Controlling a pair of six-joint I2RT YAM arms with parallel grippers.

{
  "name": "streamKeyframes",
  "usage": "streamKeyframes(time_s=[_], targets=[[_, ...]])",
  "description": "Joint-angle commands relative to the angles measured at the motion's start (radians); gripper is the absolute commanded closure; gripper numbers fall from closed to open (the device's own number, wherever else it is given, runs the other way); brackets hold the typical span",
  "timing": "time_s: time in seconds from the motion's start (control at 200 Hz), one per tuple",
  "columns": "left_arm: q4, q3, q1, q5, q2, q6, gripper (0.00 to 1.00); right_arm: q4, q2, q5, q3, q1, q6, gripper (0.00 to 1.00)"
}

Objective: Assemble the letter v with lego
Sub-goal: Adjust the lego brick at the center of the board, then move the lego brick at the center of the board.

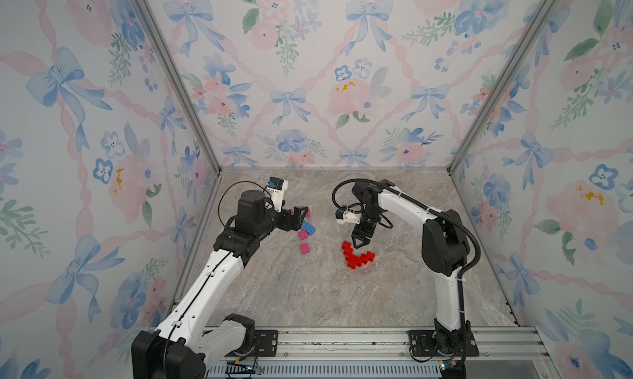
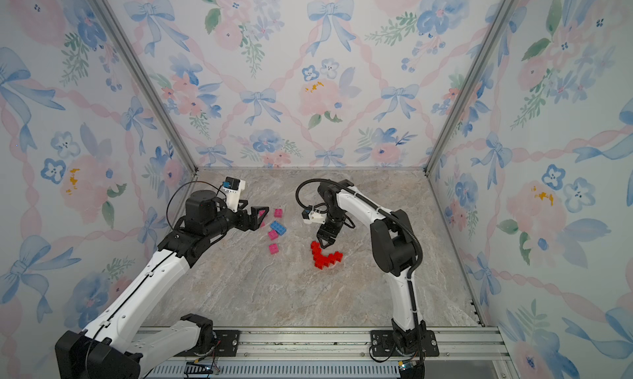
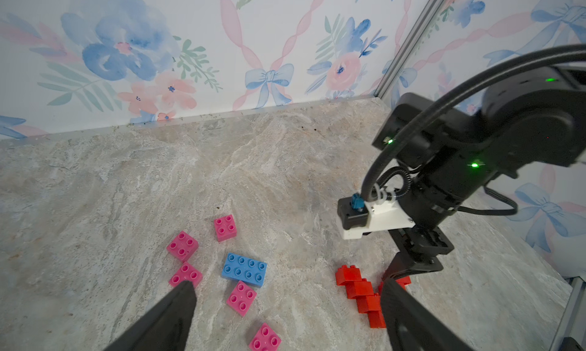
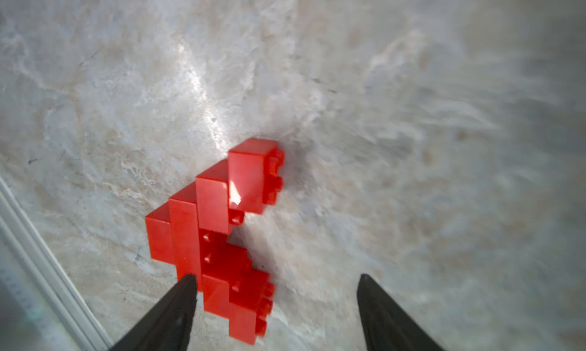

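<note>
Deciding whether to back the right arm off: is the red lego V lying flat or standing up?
Lying flat: the red lego V rests on the table, its studs pointing sideways, not up.

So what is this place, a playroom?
Probably a small robot test booth: flowery panels in a metal frame box in a stone-look table, a left arm and a right arm are bolted to a rail, with lego between them.

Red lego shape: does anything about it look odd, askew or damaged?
The red lego V lies on its side on the table, with its studs pointing sideways rather than up. Its bricks look joined and undamaged. Nothing else stands out.
</note>
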Motion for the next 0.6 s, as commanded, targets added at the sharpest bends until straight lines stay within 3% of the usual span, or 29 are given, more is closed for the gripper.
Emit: streamKeyframes(time_s=[0.0,0.13,0.21,0.35,0.595], targets=[[0.023,0.006,0.008,-0.113,0.008,-0.082,0.04,0.088,-0.213,0.265,-0.094,0.053,0.604,0.12],[0.048,-0.008,0.009,-0.239,0.005,-0.161,0.05,0.023,-0.355,0.382,-0.209,0.190,1.230,0.10],[0.047,-0.003,0.008,-0.260,0.015,-0.179,0.06,-0.024,-0.370,0.395,-0.253,0.262,1.450,0.08],[0.049,0.003,0.007,-0.269,0.029,-0.213,0.09,0.035,-0.350,0.403,-0.318,0.375,1.641,0.18],[0.049,0.007,0.007,-0.257,0.039,-0.200,0.10,0.162,-0.274,0.344,-0.358,0.404,1.732,0.34]])
